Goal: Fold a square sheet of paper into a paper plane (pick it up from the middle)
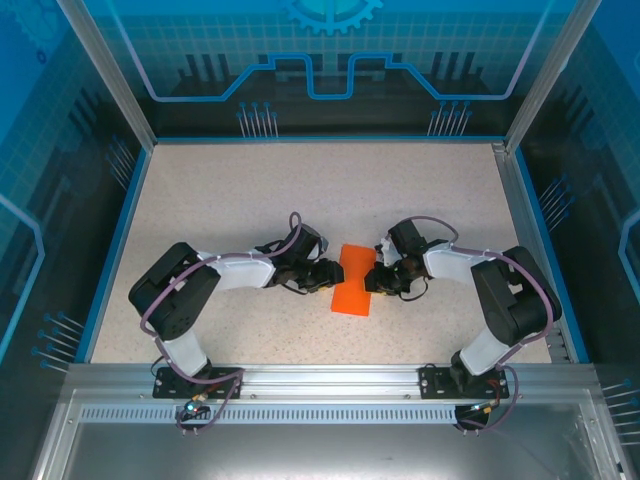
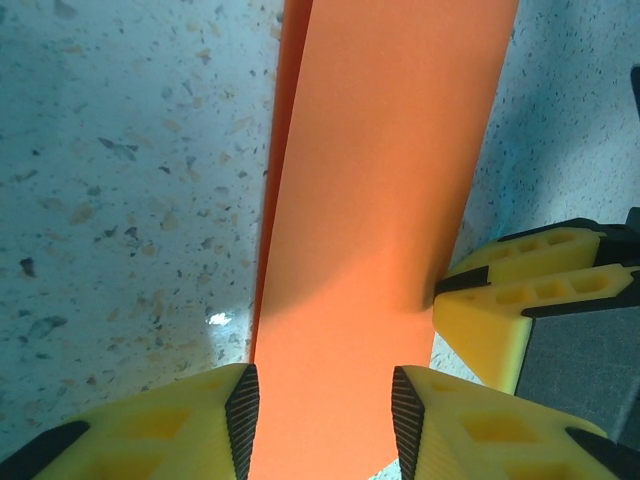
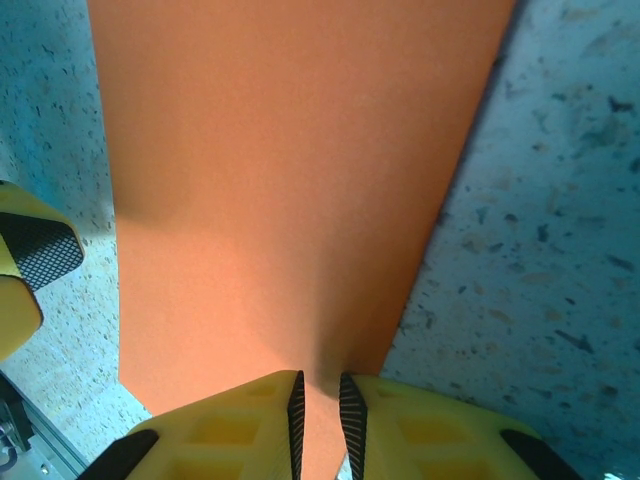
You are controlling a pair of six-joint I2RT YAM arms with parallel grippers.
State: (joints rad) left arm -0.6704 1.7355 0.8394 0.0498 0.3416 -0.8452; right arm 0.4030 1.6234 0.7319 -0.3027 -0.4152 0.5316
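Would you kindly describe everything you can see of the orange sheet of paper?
The orange paper is a thin, matte sheet folded into a narrow rectangle; a second layer peeks out along one long edge. It lies on the speckled table. The left gripper straddles it at one edge with open fingers. The right gripper has its fingers nearly together at the opposite edge, grip unclear.

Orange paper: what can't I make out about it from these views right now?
- Top external: the paper is too small to count its layers; the left gripper and right gripper cover parts of its side edges.
- Left wrist: both ends are cut off by the frame edges.
- Right wrist: unclear whether the right gripper pinches it; the far end is cut off.
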